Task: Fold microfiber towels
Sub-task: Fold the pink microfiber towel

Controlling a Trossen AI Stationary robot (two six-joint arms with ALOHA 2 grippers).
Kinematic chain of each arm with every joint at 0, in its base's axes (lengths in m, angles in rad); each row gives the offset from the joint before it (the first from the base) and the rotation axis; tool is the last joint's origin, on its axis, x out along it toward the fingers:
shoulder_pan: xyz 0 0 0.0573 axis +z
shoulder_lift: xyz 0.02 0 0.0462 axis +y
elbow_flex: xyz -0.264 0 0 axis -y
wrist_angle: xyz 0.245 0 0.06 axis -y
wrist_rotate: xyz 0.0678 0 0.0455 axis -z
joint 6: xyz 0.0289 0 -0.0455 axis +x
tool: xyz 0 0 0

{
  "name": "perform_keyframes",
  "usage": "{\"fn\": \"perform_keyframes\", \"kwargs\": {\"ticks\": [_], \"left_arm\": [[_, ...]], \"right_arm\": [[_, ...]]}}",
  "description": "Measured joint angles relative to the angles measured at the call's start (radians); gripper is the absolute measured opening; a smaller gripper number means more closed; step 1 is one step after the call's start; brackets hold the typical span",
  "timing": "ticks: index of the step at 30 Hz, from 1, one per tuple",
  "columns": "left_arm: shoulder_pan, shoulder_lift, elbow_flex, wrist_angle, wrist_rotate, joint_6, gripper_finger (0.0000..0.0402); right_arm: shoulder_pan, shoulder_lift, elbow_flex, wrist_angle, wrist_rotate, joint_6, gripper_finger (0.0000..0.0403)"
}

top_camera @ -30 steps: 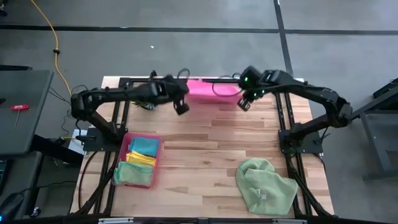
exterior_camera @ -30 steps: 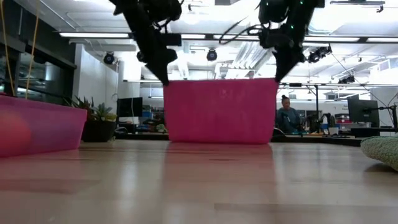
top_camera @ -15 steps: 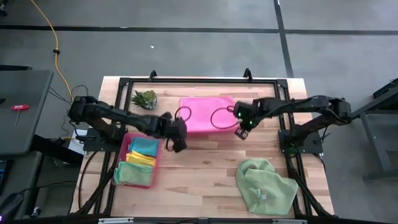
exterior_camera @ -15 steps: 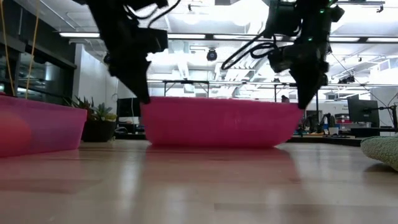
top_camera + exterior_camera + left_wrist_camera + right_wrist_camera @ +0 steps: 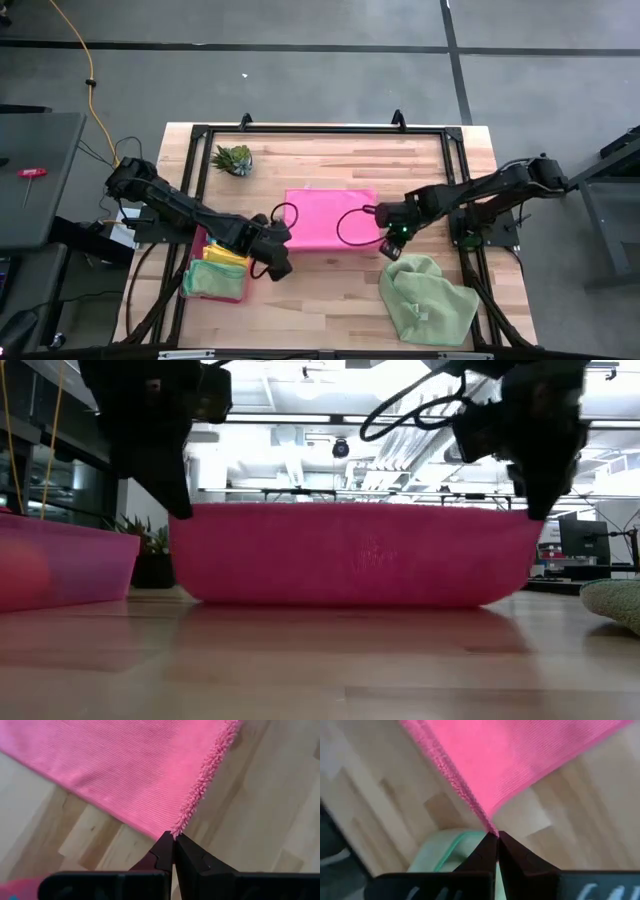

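Two dark arms are seen from above, reaching over a pale wooden-plank worktop (image 5: pixel 330 290). At the left of the high view a translucent pink rectangular tray (image 5: pixel 200 238) is seen holding folded teal (image 5: pixel 231 238), yellow (image 5: pixel 226 258) and pale green (image 5: pixel 210 282) microfiber cloths; in the low view only its pink wall (image 5: pixel 60 565) is shown, with the contents hidden. A small spiky green plant (image 5: pixel 233 158) stands near the far left corner.

The left gripper (image 5: pixel 279 268) is placed just right of the tray, its fingers clenched on the near left corner of the hot pink microfiber towel (image 5: pixel 331 218). The pinch itself cannot be made out from above, but it is shown plainly in the left wrist view, where the fuzzy hem of the towel (image 5: pixel 130 775) runs straight into the closed fingertips (image 5: pixel 165 851).

The towel is spread at the middle of the worktop. From above it looks flat; in the low view its near edge (image 5: pixel 350 555) is seen lifted off the wood and stretched between the two grippers, sagging slightly in the middle.

The right gripper (image 5: pixel 391 246) is clenched on the near right corner, as is confirmed in the right wrist view (image 5: pixel 492 836). A crumpled pale green microfiber towel (image 5: pixel 426 299) lies at the near right; only a sliver of it (image 5: pixel 612 603) is shown in the low view.
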Motion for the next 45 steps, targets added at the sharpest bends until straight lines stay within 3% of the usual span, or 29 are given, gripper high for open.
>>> {"fn": "perform_keyframes", "kwargs": {"ticks": [6,12,21,28,38,45], "left_arm": [[0.075,0.0,-0.001,-0.008,-0.068,0.041,0.0],[0.181,0.001,-0.001,-0.018,-0.151,0.113,0.0],[0.297,0.079,-0.017,-0.007,-0.146,0.167,0.0],[0.317,0.12,-0.018,0.016,-0.153,0.114,0.0],[0.333,0.121,-0.018,0.035,-0.294,0.073,0.0004],[0.352,0.144,-0.017,0.053,-0.273,0.07,0.0005]], "right_arm": [[-0.1,0.0,0.0,-0.003,0.155,-0.002,0.0],[-0.203,0.0,0.0,-0.002,0.237,-0.002,0.0],[-0.28,0.05,0.0,0.014,0.24,-0.004,0.0],[-0.283,0.134,0.0,0.095,0.238,-0.002,0.0],[-0.316,0.223,0.0,0.182,0.241,0.019,0.0],[-0.337,0.241,0.0,0.228,0.294,0.017,0.0]]}}
